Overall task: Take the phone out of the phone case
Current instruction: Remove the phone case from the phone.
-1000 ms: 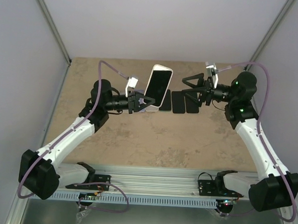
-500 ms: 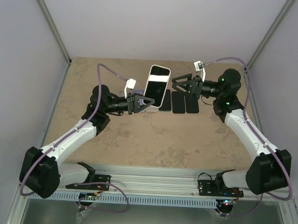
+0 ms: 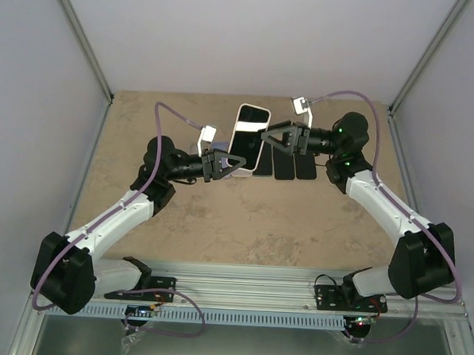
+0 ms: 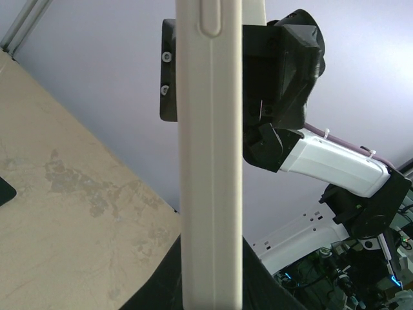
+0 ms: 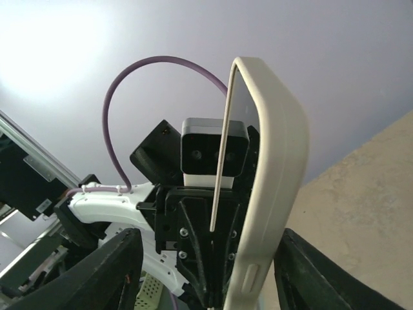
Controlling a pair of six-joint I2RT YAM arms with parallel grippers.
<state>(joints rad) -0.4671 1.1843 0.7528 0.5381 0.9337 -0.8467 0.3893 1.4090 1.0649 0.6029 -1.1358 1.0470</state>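
Phone [image 3: 249, 134] in cream phone case [image 5: 281, 155]: upper centre of the top view, long axis upright. Lower end clamped in left gripper [image 3: 231, 163]. Right gripper [image 3: 267, 139] straddles the right long edge, fingers [image 5: 110, 265] partly spread, touching nothing.

Table [image 3: 243, 217]: flat tan top with a mottled brown, stone-like pattern, filling the middle of the top view down to the aluminium rail [image 3: 239, 293] that runs across the lower part of the frame. Three flat black slabs [image 3: 284, 170] lie directly on it side by side in the upper centre of the frame, long edges close together, upper ends hidden. In the left wrist view, a black corner [image 4: 5, 190] lies on the tan top at the left edge.
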